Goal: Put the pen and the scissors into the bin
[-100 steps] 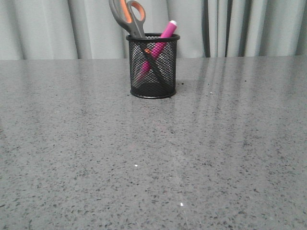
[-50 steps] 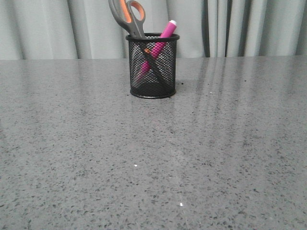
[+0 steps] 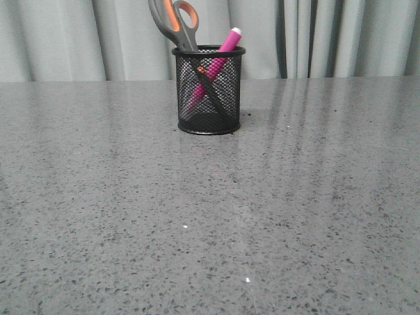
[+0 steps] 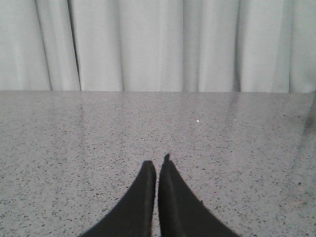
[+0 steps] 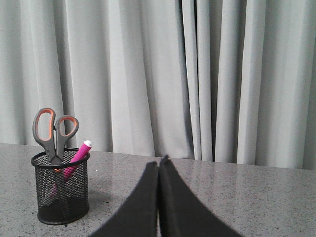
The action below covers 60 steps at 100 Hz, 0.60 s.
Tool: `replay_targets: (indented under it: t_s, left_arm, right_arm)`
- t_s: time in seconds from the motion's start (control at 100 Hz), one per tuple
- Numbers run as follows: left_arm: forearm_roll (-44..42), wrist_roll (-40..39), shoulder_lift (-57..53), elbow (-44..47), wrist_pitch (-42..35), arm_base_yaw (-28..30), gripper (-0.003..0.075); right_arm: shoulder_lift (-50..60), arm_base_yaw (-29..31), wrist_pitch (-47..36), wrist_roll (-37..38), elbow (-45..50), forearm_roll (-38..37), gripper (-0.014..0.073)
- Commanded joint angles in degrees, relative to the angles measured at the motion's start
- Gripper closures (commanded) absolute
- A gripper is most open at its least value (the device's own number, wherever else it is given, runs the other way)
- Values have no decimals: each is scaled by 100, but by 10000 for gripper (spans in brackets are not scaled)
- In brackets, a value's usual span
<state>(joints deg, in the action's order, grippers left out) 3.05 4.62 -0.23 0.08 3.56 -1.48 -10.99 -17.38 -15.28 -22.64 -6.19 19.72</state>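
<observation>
The black mesh bin (image 3: 209, 92) stands upright on the grey table, far centre in the front view. Inside it the pink pen (image 3: 223, 52) leans right, its white end above the rim. The scissors (image 3: 174, 23) stand in it blades down, with the grey and orange handles sticking out on the left. The right wrist view shows the same bin (image 5: 61, 190), pen (image 5: 79, 154) and scissors (image 5: 54, 131) well off to the side of my right gripper (image 5: 159, 162), which is shut and empty. My left gripper (image 4: 157, 165) is shut over bare table with nothing in it. Neither gripper appears in the front view.
The speckled grey table (image 3: 210, 216) stretches wide around the bin. Pale grey curtains (image 3: 341, 39) hang behind its far edge.
</observation>
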Motion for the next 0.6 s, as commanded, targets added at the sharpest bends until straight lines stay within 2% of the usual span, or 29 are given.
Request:
replay_targets:
  t_s: [0.0, 0.13, 0.21, 0.41, 0.59]
  left_arm:
    - [38, -56, -188, 249, -408, 1, 739]
    - [38, -56, -188, 249, -408, 1, 739]
    - [38, -56, -188, 249, -408, 1, 739]
    - [38, -56, -188, 249, -408, 1, 739]
    - [38, -56, -188, 249, -408, 1, 739]
  right_arm:
    - [-42, 34, -379, -54, -155, -23, 662]
    - [-42, 64, -479, -212, -62, -328, 662]
    - [-42, 282, -451, -27, 61, -613, 662]
    - [118, 1302, 538, 1047, 245, -1506, 662]
    - [899, 1529, 969, 1059, 667, -1673, 662]
